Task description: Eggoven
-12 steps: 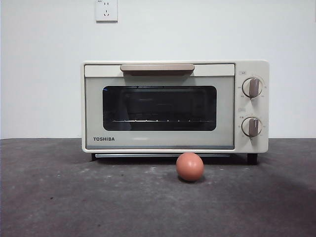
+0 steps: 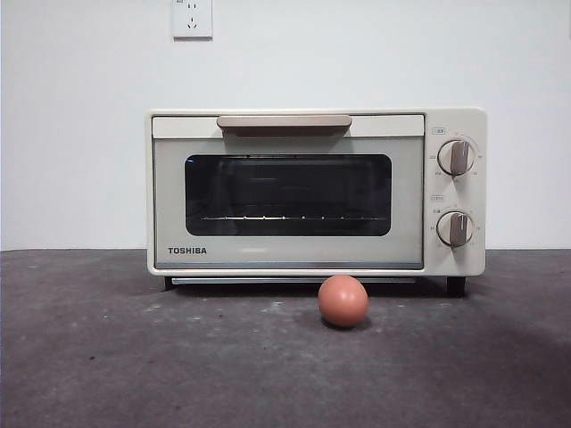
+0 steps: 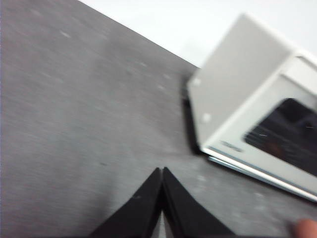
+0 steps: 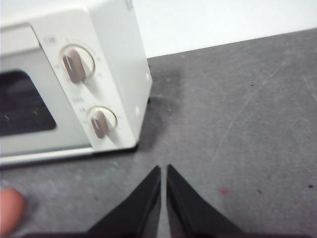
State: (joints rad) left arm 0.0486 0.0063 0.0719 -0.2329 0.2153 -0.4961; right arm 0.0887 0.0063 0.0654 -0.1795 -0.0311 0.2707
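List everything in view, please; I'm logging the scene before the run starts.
oven: one, cream, door shut, at the back of the table
handle: one, beige, along the door's top
knobs: two, one above the other, beside the window
egg: one, reddish-brown, on the table in front of the oven
table: one, dark grey
socket: one, white, on the wall above
left end effector: black, shut, over bare table
right end effector: black, shut, near the oven's knob side
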